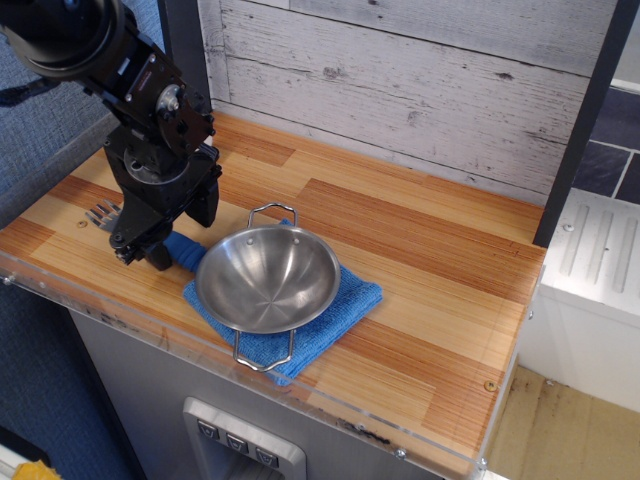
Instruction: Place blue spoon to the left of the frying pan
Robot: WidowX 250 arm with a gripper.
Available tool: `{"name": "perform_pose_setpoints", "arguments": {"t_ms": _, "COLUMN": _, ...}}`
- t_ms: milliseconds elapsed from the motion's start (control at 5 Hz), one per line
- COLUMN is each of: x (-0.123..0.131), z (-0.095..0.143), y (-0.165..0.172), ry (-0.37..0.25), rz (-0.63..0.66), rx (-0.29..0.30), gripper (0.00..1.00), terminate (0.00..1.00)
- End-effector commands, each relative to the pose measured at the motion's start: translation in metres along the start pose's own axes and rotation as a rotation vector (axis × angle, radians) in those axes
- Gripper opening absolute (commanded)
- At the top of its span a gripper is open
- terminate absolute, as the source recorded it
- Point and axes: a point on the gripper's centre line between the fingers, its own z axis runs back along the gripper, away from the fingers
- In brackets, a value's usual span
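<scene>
The blue spoon (186,251) lies flat on the wooden counter just left of the frying pan (267,277). Its ribbed blue handle points toward the pan and its silver tined head (100,213) points left. The pan is a shiny steel bowl with two wire loop handles, standing on a blue cloth (340,310). My gripper (145,255) hangs straight over the middle of the spoon, fingers down on either side of it, open, and hides the spoon's middle.
The counter's front edge (120,318) has a clear plastic lip close below the spoon. A dark post (185,50) and a plank wall stand behind the arm. A white appliance (595,260) is off the counter's right end.
</scene>
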Motion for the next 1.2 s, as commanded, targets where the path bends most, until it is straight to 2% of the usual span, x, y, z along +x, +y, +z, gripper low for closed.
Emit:
{"name": "perform_pose_setpoints", "arguments": {"t_ms": 0, "x": 0.000, "z": 0.033, "y": -0.009, "ry": -0.029, "rz": -0.016, "rx": -0.027, "gripper": 1.00, "terminate": 0.00}}
{"name": "perform_pose_setpoints", "arguments": {"t_ms": 200, "x": 0.006, "z": 0.058, "y": -0.008, "ry": -0.052, "rz": 0.005, "rx": -0.051, "gripper": 1.00, "terminate": 0.00}}
{"name": "perform_pose_setpoints", "arguments": {"t_ms": 400, "x": 0.036, "z": 0.084, "y": 0.012, "ry": -0.073, "rz": -0.003, "rx": -0.088, "gripper": 1.00, "terminate": 0.00}}
{"name": "perform_pose_setpoints", "arguments": {"t_ms": 600, "x": 0.050, "z": 0.118, "y": 0.021, "ry": -0.106, "rz": -0.020, "rx": -0.132, "gripper": 1.00, "terminate": 0.00}}
{"name": "perform_pose_setpoints", "arguments": {"t_ms": 800, "x": 0.060, "z": 0.147, "y": 0.027, "ry": -0.117, "rz": -0.087, "rx": -0.190, "gripper": 1.00, "terminate": 0.00}}
{"name": "perform_pose_setpoints", "arguments": {"t_ms": 1000, "x": 0.060, "z": 0.147, "y": 0.027, "ry": -0.117, "rz": -0.087, "rx": -0.190, "gripper": 1.00, "terminate": 0.00}}
